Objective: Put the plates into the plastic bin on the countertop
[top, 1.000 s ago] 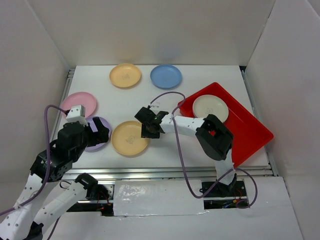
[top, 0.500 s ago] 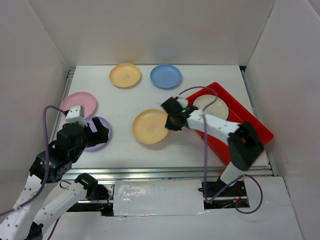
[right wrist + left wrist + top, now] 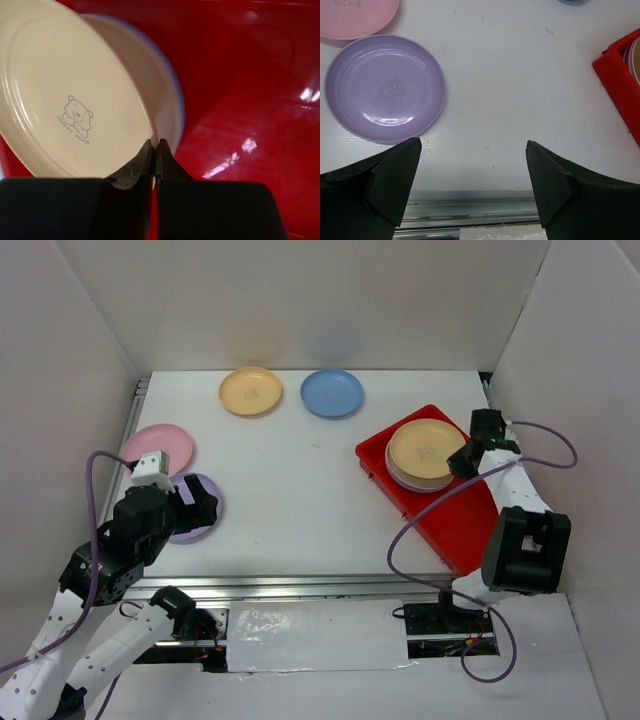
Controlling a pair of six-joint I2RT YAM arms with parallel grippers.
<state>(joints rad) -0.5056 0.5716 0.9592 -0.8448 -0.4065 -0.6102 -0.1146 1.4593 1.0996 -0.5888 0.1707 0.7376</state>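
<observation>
**Pinching a plate over the stack in the red bin**

At the right gripper (image 3: 465, 462): fingers pressed together on the 3 o'clock rim of the round yellow-orange plastic plate (image 3: 425, 452), pinching it. Held over a round cream plastic plate (image 3: 155, 95), with a bluish edge showing beneath that. All of it inside the shallow rectangular bright red plastic bin (image 3: 470, 525), at 3 o'clock on the flat white countertop (image 3: 300, 470).

At the left gripper (image 3: 472, 145): fingers spread wide, gripping nothing. Poised at 8 o'clock on the countertop, high above the round lilac plastic plate (image 3: 385, 87).

Lying flat on the countertop otherwise:
- at 9 o'clock, a round pink plastic plate (image 3: 160, 445), just beside the lilac one
- at 11 o'clock, a second round yellow-orange plate (image 3: 250, 390)
- at 12 o'clock, a round blue plastic plate (image 3: 332, 392), close beside it but apart
</observation>
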